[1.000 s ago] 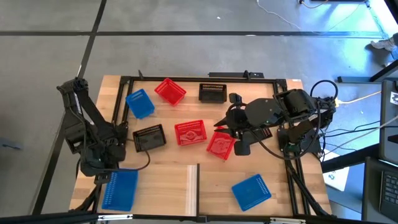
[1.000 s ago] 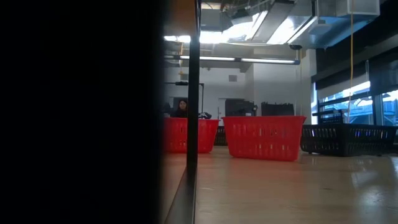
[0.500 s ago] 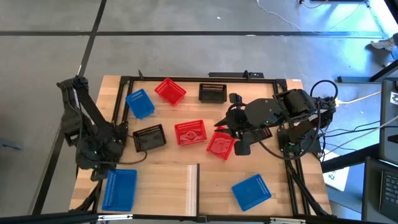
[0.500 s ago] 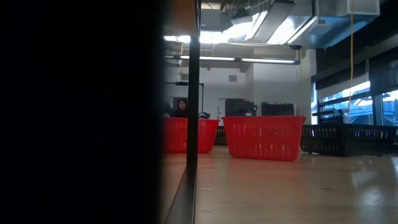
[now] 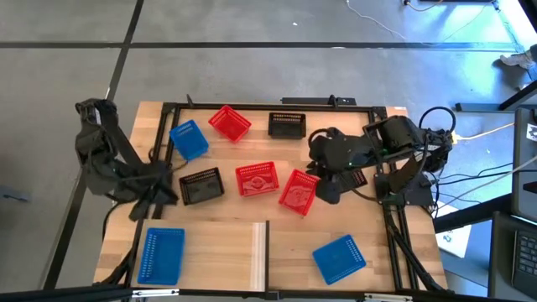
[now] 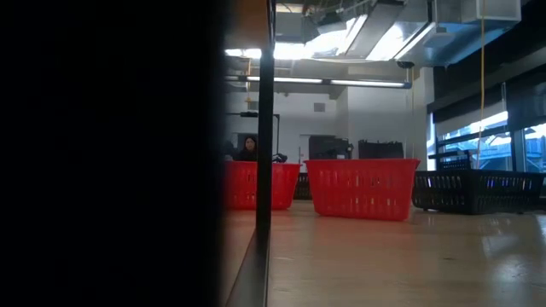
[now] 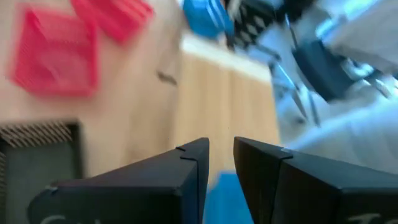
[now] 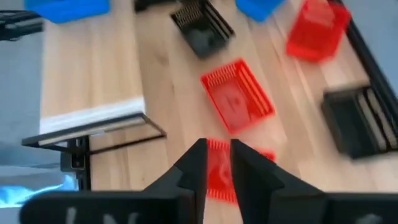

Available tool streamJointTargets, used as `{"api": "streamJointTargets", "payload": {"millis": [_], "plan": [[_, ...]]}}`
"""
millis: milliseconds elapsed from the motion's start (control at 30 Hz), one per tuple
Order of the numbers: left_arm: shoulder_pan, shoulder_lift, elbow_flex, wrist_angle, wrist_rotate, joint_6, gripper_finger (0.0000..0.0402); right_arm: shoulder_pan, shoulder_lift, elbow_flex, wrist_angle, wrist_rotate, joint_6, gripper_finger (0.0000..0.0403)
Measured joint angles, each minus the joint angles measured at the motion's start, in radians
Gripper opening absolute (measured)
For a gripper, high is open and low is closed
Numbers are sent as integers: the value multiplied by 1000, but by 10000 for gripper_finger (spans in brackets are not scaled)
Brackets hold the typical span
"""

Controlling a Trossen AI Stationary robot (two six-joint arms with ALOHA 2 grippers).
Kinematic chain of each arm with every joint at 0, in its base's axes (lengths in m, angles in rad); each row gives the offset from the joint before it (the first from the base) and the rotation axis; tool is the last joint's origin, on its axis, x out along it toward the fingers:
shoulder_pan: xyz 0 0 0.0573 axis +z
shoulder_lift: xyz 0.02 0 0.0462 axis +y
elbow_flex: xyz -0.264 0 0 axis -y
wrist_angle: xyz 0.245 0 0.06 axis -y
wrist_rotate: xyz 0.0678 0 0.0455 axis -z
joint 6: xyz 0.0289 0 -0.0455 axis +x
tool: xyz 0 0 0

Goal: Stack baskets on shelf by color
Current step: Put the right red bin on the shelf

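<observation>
In the high view my right gripper (image 5: 323, 191) is part open, high above a red basket (image 5: 299, 191) in mid table. My left gripper (image 5: 144, 205) hangs over the table's left side, just far of a blue basket (image 5: 161, 254) that rests flat on the pale shelf (image 5: 214, 252). Its fingers (image 7: 186, 163) stand a narrow gap apart with nothing between them. Scattered on the tabletop are more baskets: blue (image 5: 189, 138), red (image 5: 229, 122), black (image 5: 287, 124), black (image 5: 201, 186), red (image 5: 258, 179) and blue (image 5: 340, 257). My right gripper has nothing between its two fingers, reaching in from the side nearest the table's right edge. The fingers do not touch the basket. The basket rests on the table.
The black table frame (image 5: 252, 106) runs along the far side and down both sides. A pale upright divider (image 5: 260, 252) bounds the shelf on the right. In the low view a dark object blocks the left half; red baskets (image 6: 363, 188) and a black one (image 6: 478, 189) show beyond.
My left gripper has risen from above the blue basket on the shelf and swung toward the far side; the basket has stayed flat on the shelf. My right arm has drawn back toward the table's right, and the red basket under it has stayed in place.
</observation>
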Motion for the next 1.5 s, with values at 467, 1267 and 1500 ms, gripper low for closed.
{"api": "streamJointTargets", "payload": {"millis": [467,1267,1500], "plan": [[282,-7,0,70,-125,113,66,-22,2,-293,-3,-40,166,68],[511,-1,0,438,-10,446,66,-77,2,-977,689,-347,343,68],[511,0,0,438,-10,442,66,-59,2,-1069,779,-343,353,68]]}}
